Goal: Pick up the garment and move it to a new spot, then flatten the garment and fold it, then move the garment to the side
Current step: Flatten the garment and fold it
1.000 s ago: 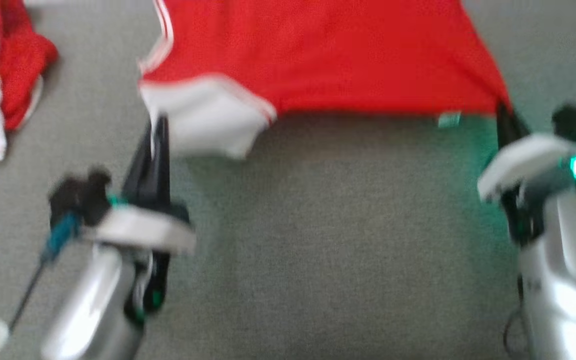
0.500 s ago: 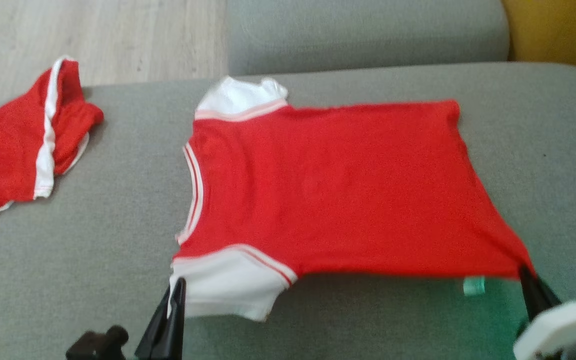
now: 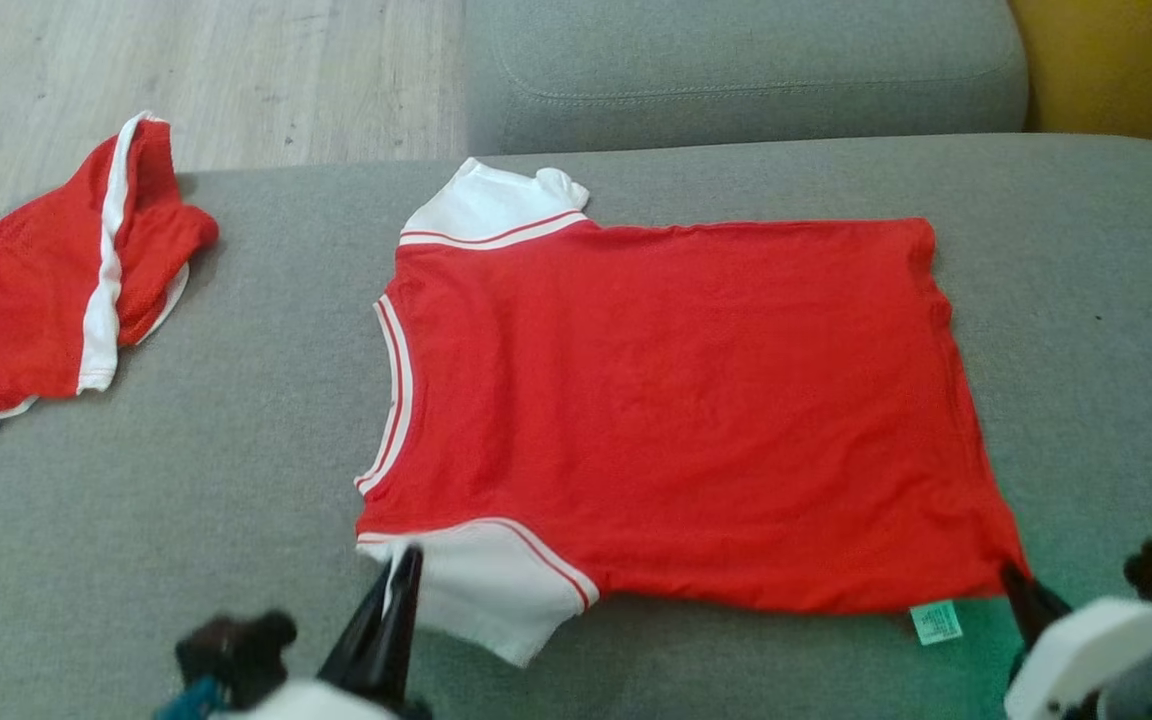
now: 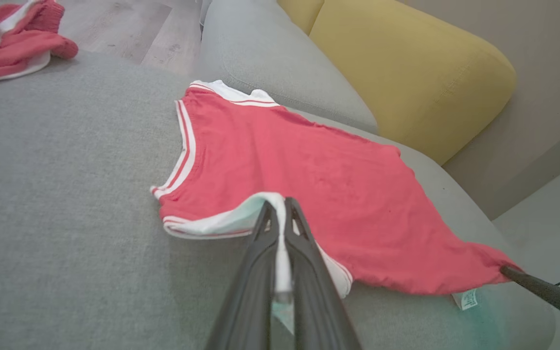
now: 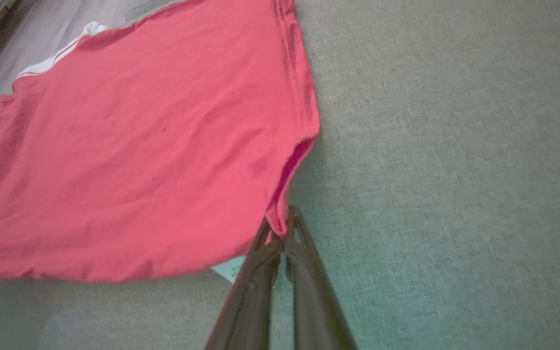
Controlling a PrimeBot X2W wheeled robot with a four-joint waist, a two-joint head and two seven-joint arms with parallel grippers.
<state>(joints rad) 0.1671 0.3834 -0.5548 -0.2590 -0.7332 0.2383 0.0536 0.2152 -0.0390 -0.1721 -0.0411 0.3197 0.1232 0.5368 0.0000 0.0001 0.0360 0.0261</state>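
Shorts (image 3: 66, 300), red with a white stripe: you are seeing them lying crumpled at the upper left of the head frame. They are resting on the grey seat cushion (image 3: 186, 480), well apart from the garment, with pale wooden floor (image 3: 186, 70) showing behind them.

Left gripper (image 3: 404, 560), lower left: it is rising from the bottom edge and clamping onto the near white sleeve (image 3: 481, 590). In your left wrist frame its fingers are pinching a raised fold of that white cloth.

Garment (image 3: 676, 400), centre: a red shirt with white sleeves is lying spread nearly flat on the seat cushion. Its neck opening is facing frame left and its hem frame right.

Label (image 3: 936, 622), lower right: it is lying on the seat just beside the garment's near edge.

Right gripper (image 3: 1014, 580), lower right: it is squeezing the near hem corner. Your right wrist frame is showing its fingers closed on red cloth.

Yellow cushion (image 3: 1116, 70), upper right corner: it is sitting beside the grey backrest.
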